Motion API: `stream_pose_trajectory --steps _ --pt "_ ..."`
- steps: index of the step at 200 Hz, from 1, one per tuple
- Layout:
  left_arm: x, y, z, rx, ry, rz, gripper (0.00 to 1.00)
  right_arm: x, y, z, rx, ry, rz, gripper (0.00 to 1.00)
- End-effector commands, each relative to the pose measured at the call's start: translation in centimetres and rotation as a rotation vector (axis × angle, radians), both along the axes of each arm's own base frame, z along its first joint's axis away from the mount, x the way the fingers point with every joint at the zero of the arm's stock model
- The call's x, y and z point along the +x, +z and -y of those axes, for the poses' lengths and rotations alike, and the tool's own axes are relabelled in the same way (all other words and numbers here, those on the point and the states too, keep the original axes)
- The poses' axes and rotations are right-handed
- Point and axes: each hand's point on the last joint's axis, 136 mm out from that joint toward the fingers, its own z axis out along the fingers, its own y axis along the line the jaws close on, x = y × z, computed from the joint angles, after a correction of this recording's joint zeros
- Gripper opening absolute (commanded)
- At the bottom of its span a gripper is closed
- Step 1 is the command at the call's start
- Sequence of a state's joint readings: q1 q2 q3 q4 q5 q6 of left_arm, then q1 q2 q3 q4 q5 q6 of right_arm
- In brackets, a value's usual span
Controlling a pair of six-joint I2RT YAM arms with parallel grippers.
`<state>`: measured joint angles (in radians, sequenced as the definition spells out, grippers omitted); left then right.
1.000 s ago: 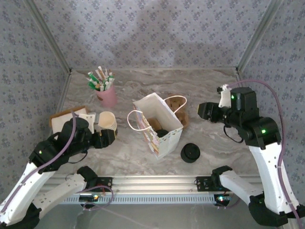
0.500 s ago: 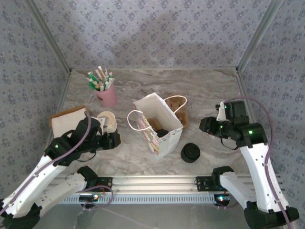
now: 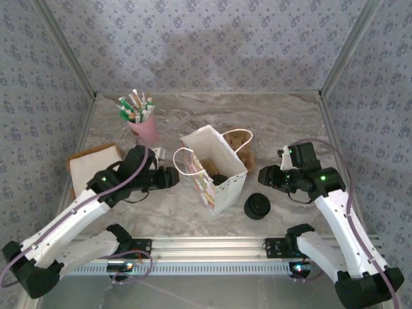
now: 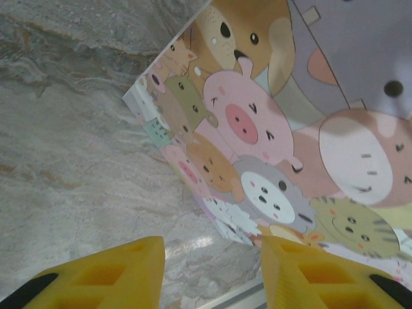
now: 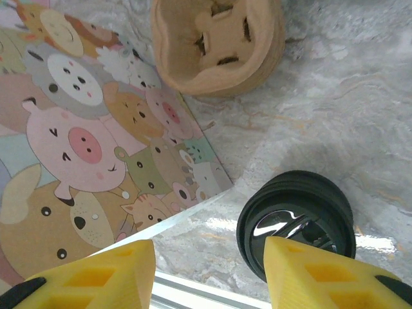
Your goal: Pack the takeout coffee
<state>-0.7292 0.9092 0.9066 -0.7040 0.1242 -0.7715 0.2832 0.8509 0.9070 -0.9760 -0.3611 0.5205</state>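
Observation:
The paper bag [image 3: 215, 168] with cartoon animals stands open in the middle of the table. A dark round top [image 3: 219, 180] shows inside it, which looks like the takeout coffee's lid; the cup below is hidden. My left gripper [image 3: 172, 177] hovers just left of the bag, pointing at it. In the left wrist view its jaws [image 4: 212, 248] are open and empty, facing the bag's printed side [image 4: 257, 135]. My right gripper [image 3: 262, 175] hangs right of the bag. It is open [image 5: 209, 251] and empty above the table.
A pile of black lids [image 3: 257, 206] [image 5: 296, 222] lies right of the bag's front. A brown cup carrier [image 3: 243, 149] [image 5: 215, 45] sits behind the bag. A pink cup of sachets [image 3: 143, 125] stands at the back left, a flat box [image 3: 90, 164] at the left.
My left arm swung right, from the cup stack to the bag's side, and its jaws narrowed. My right arm dropped down and left toward the bag and lids.

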Motion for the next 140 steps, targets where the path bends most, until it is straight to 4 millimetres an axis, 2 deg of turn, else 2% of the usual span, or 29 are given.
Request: stream_pose_trajectory --steps 1,78,140 --pt "1.5 2.6 1.8 -0.064 -0.017 0.07 0.42 0.1 -0.3 -0.9 0.017 0.01 -0.007 0.51" --pt "5.6 3.2 2.1 -0.076 0.053 0.118 0.42 -0.3 -1.1 -3.3 0.014 0.069 -0.009 0.51" --pt "7.8 3.0 1.7 -0.08 0.079 0.11 0.42 -0.6 -1.2 -5.3 0.021 0.105 -0.006 0.52"
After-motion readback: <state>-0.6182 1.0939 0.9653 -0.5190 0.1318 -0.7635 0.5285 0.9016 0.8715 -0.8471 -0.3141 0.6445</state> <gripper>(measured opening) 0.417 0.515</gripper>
